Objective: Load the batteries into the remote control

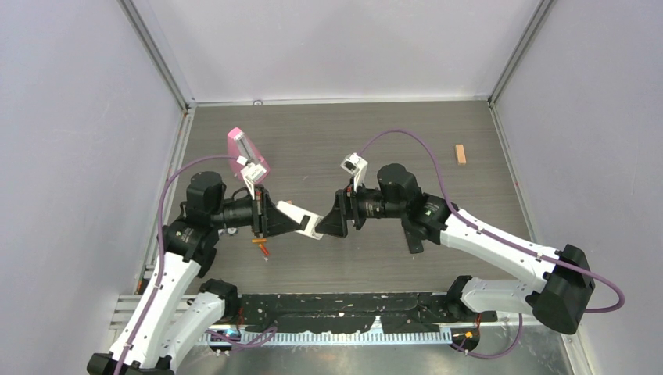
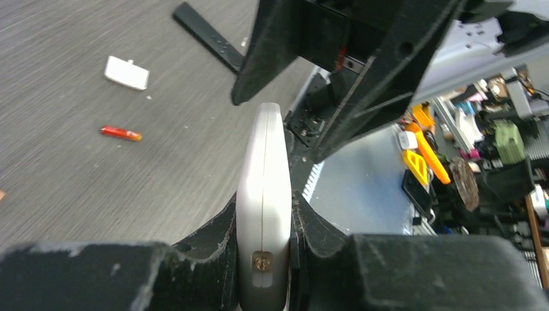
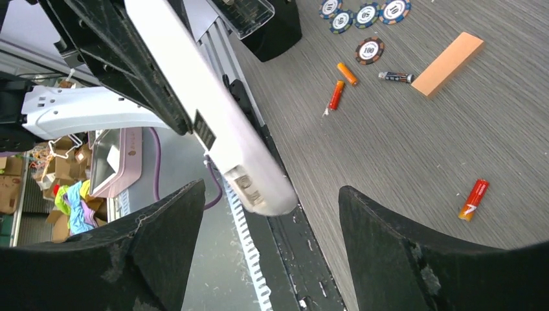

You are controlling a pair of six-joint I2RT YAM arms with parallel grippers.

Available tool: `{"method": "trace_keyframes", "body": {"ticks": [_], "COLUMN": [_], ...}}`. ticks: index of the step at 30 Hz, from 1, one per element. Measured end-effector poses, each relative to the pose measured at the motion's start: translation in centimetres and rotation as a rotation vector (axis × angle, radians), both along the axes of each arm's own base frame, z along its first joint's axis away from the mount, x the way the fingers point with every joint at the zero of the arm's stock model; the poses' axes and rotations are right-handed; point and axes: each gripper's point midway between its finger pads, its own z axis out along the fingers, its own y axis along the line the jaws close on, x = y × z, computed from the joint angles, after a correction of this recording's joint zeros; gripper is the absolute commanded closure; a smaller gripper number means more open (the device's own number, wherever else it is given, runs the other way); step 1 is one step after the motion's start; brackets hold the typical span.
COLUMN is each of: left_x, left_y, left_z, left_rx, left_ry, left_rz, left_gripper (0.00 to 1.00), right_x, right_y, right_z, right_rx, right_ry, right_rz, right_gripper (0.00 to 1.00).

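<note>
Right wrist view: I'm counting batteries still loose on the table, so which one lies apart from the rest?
The orange-red battery at lower right lies alone; the other three cluster beside the tan block.

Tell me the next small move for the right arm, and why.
Probably close the right gripper on the white remote. It stands open, around the end of the white remote that the left gripper clamps, and no battery is held.

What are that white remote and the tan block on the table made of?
The white remote, clamped in the left gripper, looks like smooth matte plastic: a moulded seam runs along its edge. The tan block looks like unfinished wood: flat, dull, with square-cut edges, though grain is too faint to confirm.
</note>
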Motion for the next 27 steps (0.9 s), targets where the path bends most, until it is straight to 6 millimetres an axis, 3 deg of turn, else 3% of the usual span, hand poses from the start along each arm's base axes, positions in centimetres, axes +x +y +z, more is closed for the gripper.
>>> {"method": "trace_keyframes", "body": {"ticks": [5, 10, 16, 18, 19, 20, 22, 24, 27], "left_x": [-1.4, -2.4, -3.3, -3.4, -3.4, -3.6, -4.1, -4.3, -3.7], "left_y": [-0.6, -0.9, -1.0, -1.0, -1.0, -1.0, -1.0, -1.0, -1.1], "left_z": [1.7, 2.9, 3.4, 3.5, 3.6, 3.6, 3.8, 4.1, 4.6], "left_rx": [-0.066, -0.108, -0.133, -0.137, -0.137, -0.14, -0.154, -0.162, -0.171], "left_ry": [-0.047, -0.079, -0.079, -0.084, -0.086, -0.082, -0.06, -0.054, -0.058], "left_rz": [-0.101, -0.171, -0.225, -0.234, -0.233, -0.243, -0.267, -0.276, -0.249], "left_gripper": [1.0, 1.0, 1.0, 1.0, 0.98, 0.95, 0.77, 0.62, 0.48], "right_x": [-0.8, -2.4, -3.7, -3.8, -4.0, -4.3, -4.9, -5.0, -4.6], "right_y": [0.6, 1.1, 1.7, 2.0, 2.1, 2.2, 2.2, 2.2, 2.4], "right_z": [1.2, 3.8, 4.4, 4.4, 4.4, 4.5, 5.0, 5.3, 5.4], "right_rx": [0.046, 0.137, 0.161, 0.16, 0.162, 0.166, 0.187, 0.196, 0.213], "right_ry": [-0.027, -0.065, -0.057, -0.052, -0.045, -0.048, -0.061, -0.057, -0.037], "right_rz": [0.049, 0.118, 0.199, 0.218, 0.231, 0.246, 0.288, 0.294, 0.255], "right_gripper": [0.24, 0.33, 0.59, 0.73, 0.83, 0.86, 0.94, 0.94, 0.95]}}
